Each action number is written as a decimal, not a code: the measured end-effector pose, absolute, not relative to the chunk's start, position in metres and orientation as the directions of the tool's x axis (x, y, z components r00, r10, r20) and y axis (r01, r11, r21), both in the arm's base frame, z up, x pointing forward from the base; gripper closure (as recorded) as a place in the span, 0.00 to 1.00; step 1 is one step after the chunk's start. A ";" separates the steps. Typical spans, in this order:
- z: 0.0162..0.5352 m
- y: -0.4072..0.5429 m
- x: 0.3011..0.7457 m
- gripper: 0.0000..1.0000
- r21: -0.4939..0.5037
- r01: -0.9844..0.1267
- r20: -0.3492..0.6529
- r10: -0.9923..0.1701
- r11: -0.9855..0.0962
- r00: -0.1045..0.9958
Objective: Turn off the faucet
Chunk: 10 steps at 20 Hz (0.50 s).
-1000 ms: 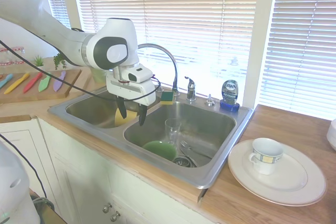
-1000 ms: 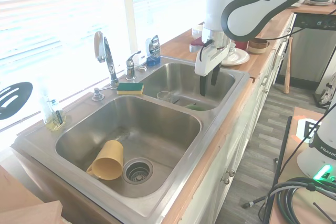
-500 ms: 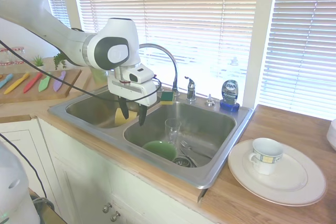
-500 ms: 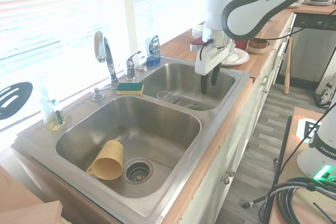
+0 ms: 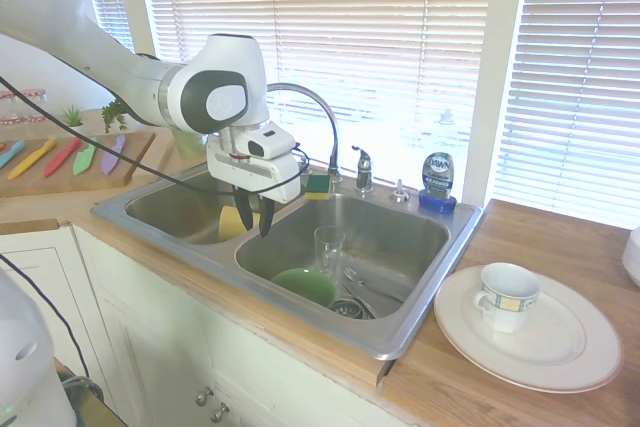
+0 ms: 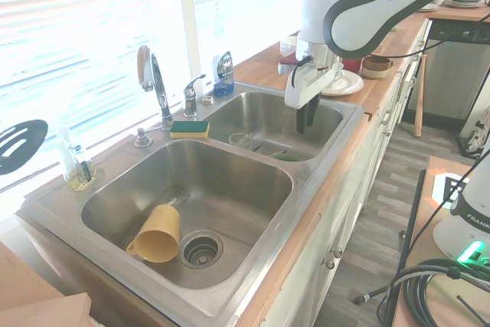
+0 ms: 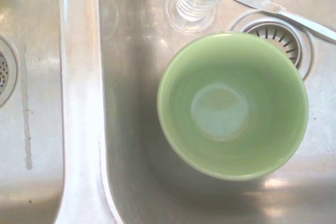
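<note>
The faucet's chrome gooseneck spout [image 5: 318,102] arches over the sink's divider, and its small lever handle [image 5: 362,162] stands behind the right basin. From the other side the spout [image 6: 153,74] and handle [image 6: 191,93] sit at the sink's back rim. My gripper [image 5: 253,219] hangs fingers-down over the front of the divider, well short of the handle. Its fingers are about half open with nothing between them [image 6: 304,119]. The wrist view looks straight down on the green bowl.
The right basin holds a green bowl [image 5: 305,285] [image 7: 231,103], a clear glass [image 5: 328,245] and cutlery. A yellow cup [image 6: 157,233] lies in the left basin. Behind the sink are a sponge [image 5: 318,185], a blue soap bottle [image 5: 437,179] and a knob cap [image 5: 400,190]. A plate [image 5: 560,357] with a mug [image 5: 508,295] sits on the counter.
The gripper's fingers have drawn together from wide open to about half open. The arm itself has barely shifted over the divider.
</note>
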<state>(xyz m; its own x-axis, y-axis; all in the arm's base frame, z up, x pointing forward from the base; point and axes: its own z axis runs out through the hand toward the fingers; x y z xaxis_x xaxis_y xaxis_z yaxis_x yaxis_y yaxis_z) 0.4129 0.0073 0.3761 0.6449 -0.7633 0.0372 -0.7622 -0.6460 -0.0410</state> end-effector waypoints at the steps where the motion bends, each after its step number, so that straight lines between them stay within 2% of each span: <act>1: 0.377 0.007 0.413 1.00 -0.045 -0.763 0.038 -0.765 -0.644 0.643; 6: 0.391 0.007 0.429 1.00 -0.097 -0.759 0.080 -0.765 -0.644 0.639; 10: 0.414 0.007 0.467 1.00 -0.256 -0.741 0.180 -0.784 -0.621 0.594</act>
